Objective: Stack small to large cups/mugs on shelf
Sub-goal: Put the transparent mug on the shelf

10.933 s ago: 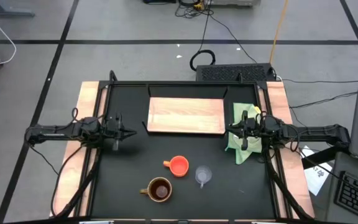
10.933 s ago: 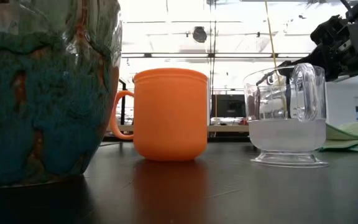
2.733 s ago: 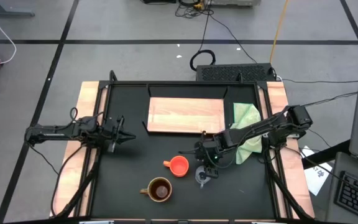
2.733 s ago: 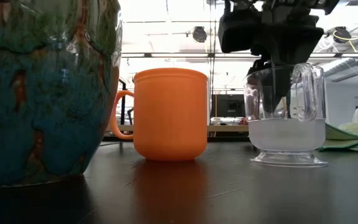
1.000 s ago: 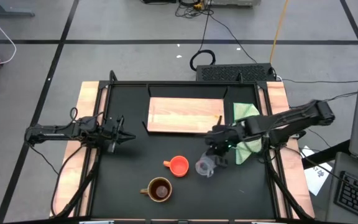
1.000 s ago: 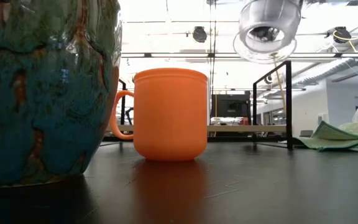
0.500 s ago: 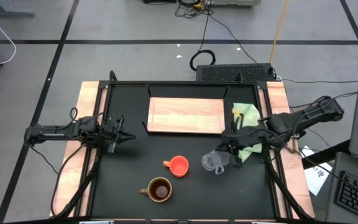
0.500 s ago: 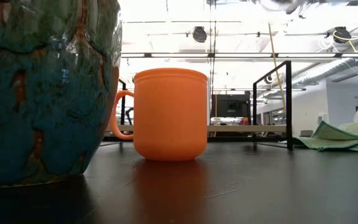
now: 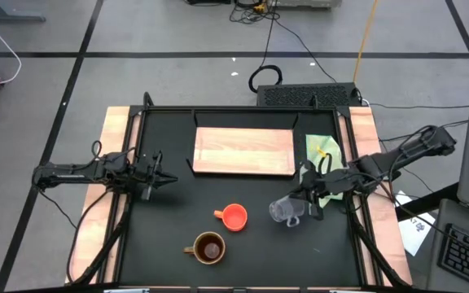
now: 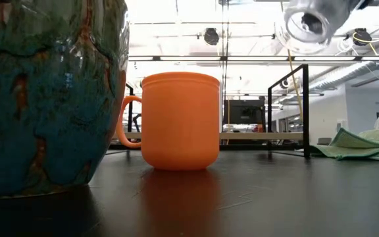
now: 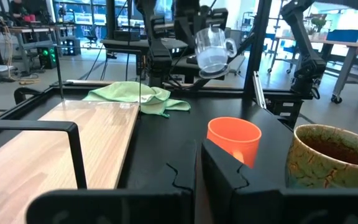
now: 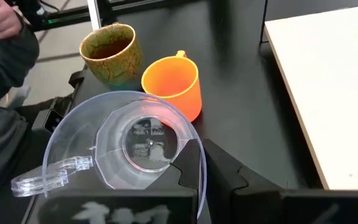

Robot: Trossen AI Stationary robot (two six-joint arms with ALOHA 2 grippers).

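Right claw (image 9: 301, 203) grips glass cup (image 9: 282, 212) — tilted, airborne — beside orange cup (image 9: 234, 216).

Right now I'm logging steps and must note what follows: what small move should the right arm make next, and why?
Probably carry the clear glass cup toward the shelf. The right gripper holds it lifted and tilted above the table, and the board lies bare.

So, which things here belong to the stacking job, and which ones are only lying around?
Part of the job:
- clear glass cup, held off the table by the right gripper
- orange cup, on the table
- brown mug, on the table
- wooden shelf board, nothing on it

Just lying about:
- green cloth
- left gripper, waiting at the table's left
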